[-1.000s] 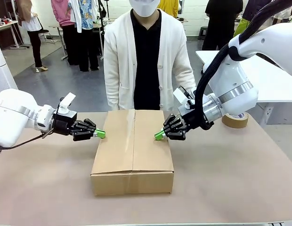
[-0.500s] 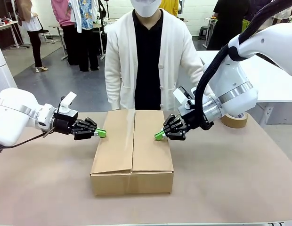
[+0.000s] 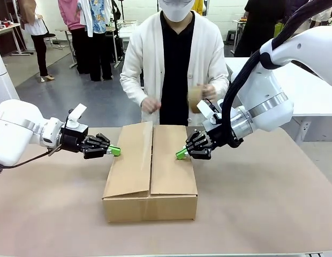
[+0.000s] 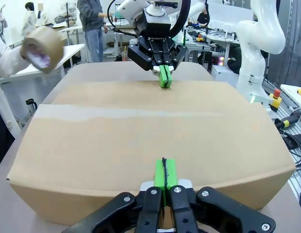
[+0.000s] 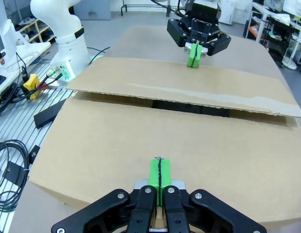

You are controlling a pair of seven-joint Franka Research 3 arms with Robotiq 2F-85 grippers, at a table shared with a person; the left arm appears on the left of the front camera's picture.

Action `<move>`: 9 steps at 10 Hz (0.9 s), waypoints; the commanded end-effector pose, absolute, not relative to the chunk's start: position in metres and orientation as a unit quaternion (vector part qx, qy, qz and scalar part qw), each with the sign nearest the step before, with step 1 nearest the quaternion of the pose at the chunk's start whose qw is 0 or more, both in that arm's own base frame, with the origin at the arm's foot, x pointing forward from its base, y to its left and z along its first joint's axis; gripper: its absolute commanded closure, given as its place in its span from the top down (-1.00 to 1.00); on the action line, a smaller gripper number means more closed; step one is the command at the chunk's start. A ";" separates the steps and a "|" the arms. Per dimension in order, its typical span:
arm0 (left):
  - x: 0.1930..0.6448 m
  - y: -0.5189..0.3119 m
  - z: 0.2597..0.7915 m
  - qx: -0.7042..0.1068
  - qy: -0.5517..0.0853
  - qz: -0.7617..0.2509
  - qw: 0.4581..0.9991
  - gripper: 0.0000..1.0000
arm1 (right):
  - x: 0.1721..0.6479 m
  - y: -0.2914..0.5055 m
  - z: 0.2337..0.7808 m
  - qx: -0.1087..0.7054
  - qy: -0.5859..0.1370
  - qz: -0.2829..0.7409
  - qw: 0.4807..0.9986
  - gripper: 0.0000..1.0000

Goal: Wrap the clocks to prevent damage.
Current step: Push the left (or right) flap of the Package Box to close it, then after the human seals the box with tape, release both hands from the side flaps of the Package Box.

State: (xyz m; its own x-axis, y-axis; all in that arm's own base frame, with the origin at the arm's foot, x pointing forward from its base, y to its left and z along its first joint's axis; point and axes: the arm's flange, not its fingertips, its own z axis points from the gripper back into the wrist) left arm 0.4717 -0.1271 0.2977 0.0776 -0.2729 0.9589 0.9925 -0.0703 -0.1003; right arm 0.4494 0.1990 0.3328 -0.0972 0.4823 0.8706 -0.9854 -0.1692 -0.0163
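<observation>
The clocks are out of view. A brown cardboard box (image 3: 151, 171) lies in the middle of the table with its two top flaps folded down. The left flap (image 3: 131, 160) sits slightly higher than the right one, with a dark gap (image 5: 189, 106) between them. My left gripper (image 3: 114, 151) is shut, its green tips touching the left flap's outer edge (image 4: 163, 174). Shut as well, my right gripper (image 3: 181, 154) rests its tips on the right flap (image 5: 159, 174). Behind the box, the person holds a roll of brown tape (image 3: 195, 98) at chest height (image 4: 43, 46).
The person's other hand (image 3: 151, 104) is raised beside the tape. A white table (image 3: 310, 91) stands at the back right. Another robot base (image 5: 63, 34) and floor cables (image 5: 9, 155) lie off the table's side. Bare tabletop (image 3: 262, 198) surrounds the box.
The tape roll has left the table at the right. The person now holds it up with both hands raised. Both grippers stay where they were on the flaps.
</observation>
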 end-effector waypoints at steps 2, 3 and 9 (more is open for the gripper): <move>0.471 -0.129 0.294 -0.466 -0.381 -0.563 0.567 -0.99 | 0.450 0.199 0.330 0.380 -0.329 0.662 0.556 -0.98; 0.471 -0.129 0.294 -0.466 -0.381 -0.563 0.567 -0.99 | 0.450 0.199 0.330 0.380 -0.329 0.662 0.556 -0.98; 0.471 -0.129 0.294 -0.466 -0.381 -0.563 0.567 -0.99 | 0.450 0.199 0.330 0.380 -0.329 0.662 0.556 -0.98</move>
